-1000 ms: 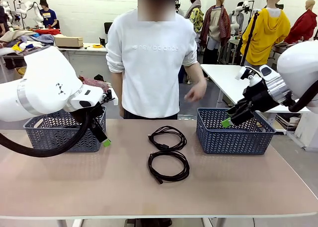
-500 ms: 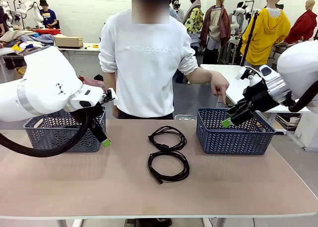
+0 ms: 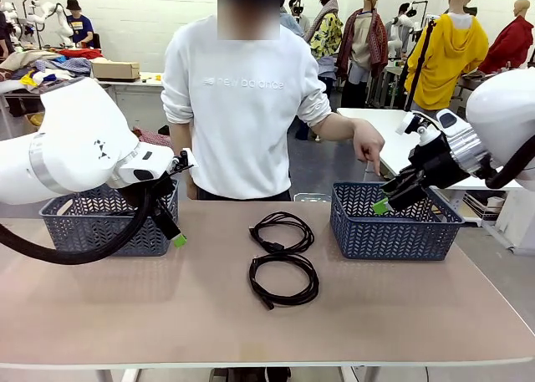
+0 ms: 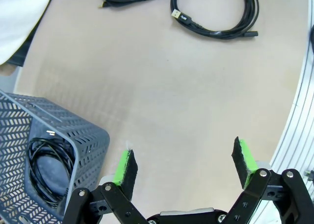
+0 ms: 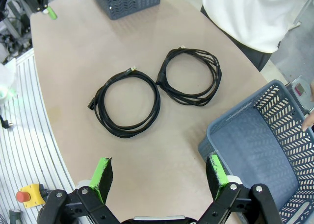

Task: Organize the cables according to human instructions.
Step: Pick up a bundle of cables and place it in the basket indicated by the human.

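At mid-table a far cable (image 3: pixel 282 231) and a near cable (image 3: pixel 284 279) lie coiled, just beside each other. A third cable (image 4: pixel 46 170) sits in the left basket (image 4: pixel 88 136). The left gripper (image 4: pixel 184 158) and right gripper (image 5: pixel 159 172) hang spread wide, holding nothing. The person's hand (image 3: pixel 368 146) points down over the right basket (image 3: pixel 393 231).

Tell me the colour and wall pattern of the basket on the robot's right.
Blue-grey basket with herringbone openwork walls, clearest in the front view.

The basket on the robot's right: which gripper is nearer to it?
Right. The right gripper hangs by the rim of that basket; the left gripper is beside the other basket.
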### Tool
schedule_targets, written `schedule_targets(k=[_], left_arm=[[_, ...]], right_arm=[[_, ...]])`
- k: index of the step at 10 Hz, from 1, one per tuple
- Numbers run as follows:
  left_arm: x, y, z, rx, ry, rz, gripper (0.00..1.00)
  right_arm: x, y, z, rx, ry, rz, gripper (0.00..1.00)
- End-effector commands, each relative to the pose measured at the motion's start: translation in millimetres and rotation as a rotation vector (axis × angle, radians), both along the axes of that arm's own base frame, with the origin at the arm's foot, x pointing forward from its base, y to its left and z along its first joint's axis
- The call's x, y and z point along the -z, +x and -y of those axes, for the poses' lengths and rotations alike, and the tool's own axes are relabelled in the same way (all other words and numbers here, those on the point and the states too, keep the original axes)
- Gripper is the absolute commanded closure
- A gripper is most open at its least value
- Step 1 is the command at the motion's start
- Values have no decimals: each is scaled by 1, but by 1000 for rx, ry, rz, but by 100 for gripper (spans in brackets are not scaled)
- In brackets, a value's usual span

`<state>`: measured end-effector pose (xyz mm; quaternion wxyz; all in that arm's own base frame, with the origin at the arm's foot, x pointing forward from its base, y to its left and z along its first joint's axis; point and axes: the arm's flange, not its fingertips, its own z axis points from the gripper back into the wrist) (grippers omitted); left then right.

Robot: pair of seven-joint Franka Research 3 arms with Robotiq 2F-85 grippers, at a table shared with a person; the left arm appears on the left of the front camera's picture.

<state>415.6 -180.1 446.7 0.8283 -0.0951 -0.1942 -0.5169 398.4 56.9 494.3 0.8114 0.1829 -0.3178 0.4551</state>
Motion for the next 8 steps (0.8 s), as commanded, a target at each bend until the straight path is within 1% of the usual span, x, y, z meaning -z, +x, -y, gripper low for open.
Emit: schedule_targets(k=[1,4,5,7,8], left_arm=[[-1,3,-1,-4,0,1,0],[-1,3,-1,-4,0,1,0],[-1,3,-1,-4,0,1,0],[-1,3,-1,-4,0,1,0],[-1,3,-1,-4,0,1,0]], right_arm=[[0,3,0,-15,30,16,0],[0,3,0,-15,30,16,0],[0,0,0,0,0,0,0],[2,1,-26,60,-75,-56,0],[2,2,-43,95,-109,-101,0]])
